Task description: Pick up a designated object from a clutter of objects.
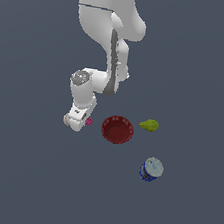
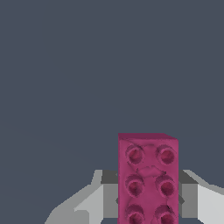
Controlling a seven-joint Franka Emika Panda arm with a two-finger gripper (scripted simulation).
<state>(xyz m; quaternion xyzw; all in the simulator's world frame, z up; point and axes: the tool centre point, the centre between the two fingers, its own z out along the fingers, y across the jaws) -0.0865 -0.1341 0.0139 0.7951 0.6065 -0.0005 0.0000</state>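
Showing studs, magenta-pink block [image 2: 147, 179] sits between tool [image 2: 148, 197] fingers.

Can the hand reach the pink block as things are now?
Probably yes: the hand is already down at the pink block, which lies between its fingers. Whether they grip it is unclear.

Pink studded block [image 2: 148, 179] fills the lower frame, studs facing the camera in two columns. Grey tool [image 2: 148, 197] fingers [image 2: 109, 192] flank it at 9 and 3 o'clock, seemingly touching its long sides. Bare slate desk [image 2: 87, 65] beyond.
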